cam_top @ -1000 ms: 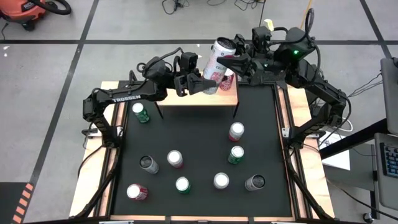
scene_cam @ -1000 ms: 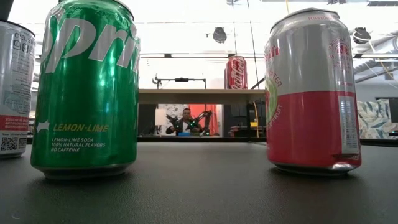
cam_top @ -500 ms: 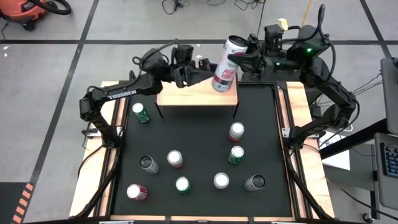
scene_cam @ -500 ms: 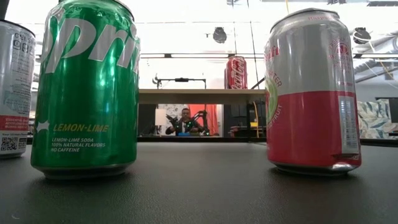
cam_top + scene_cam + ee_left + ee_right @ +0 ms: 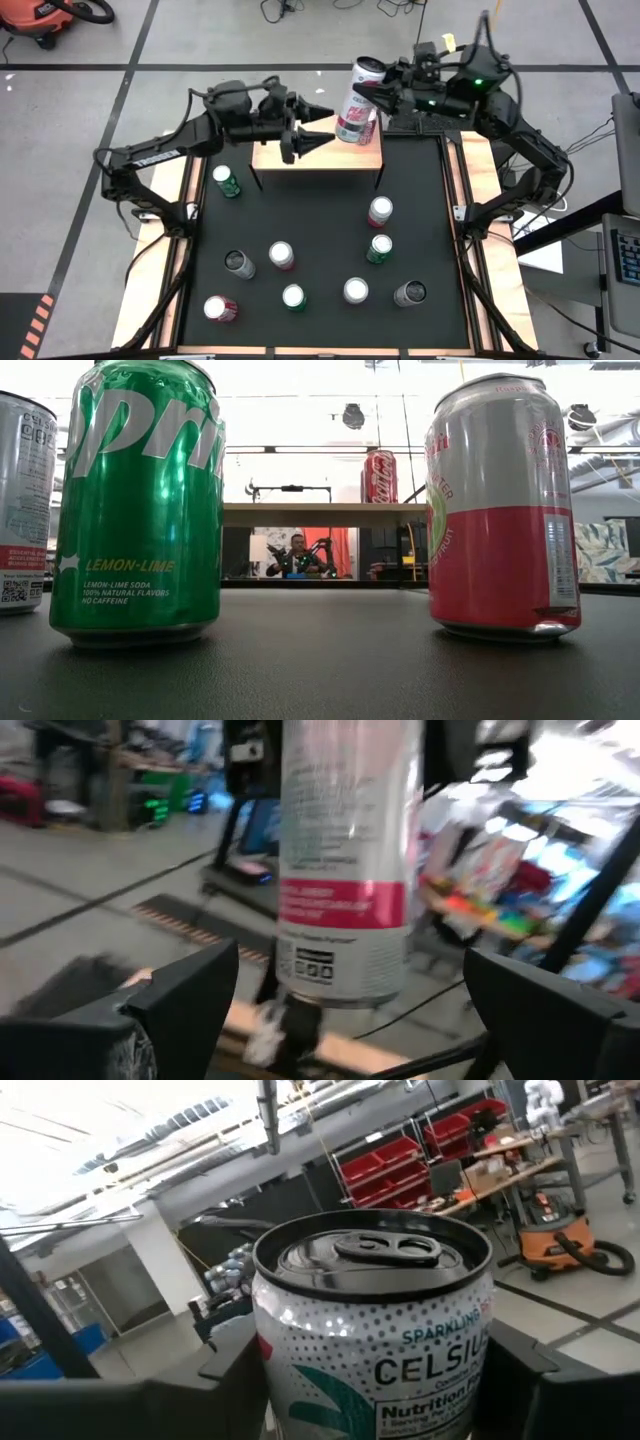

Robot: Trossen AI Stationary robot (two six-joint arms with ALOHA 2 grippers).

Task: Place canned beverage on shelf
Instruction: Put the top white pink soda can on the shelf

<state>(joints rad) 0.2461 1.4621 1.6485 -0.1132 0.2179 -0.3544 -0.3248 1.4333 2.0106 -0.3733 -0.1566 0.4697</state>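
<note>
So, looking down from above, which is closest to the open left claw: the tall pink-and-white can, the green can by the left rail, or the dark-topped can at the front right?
1. Tall pink-and-white can, in the right gripper, facing the left gripper above the shelf.
2. Green can, left.
3. Dark-topped can, front right.

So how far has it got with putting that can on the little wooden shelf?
Partly done. One red can already stands on the shelf. The right claw holds a tall white and pink can in the air above the shelf's right end, tilted. The left claw is open beside it, gripping nothing. Left to do: lower the can, stand it upright on the shelf and let go.
</note>
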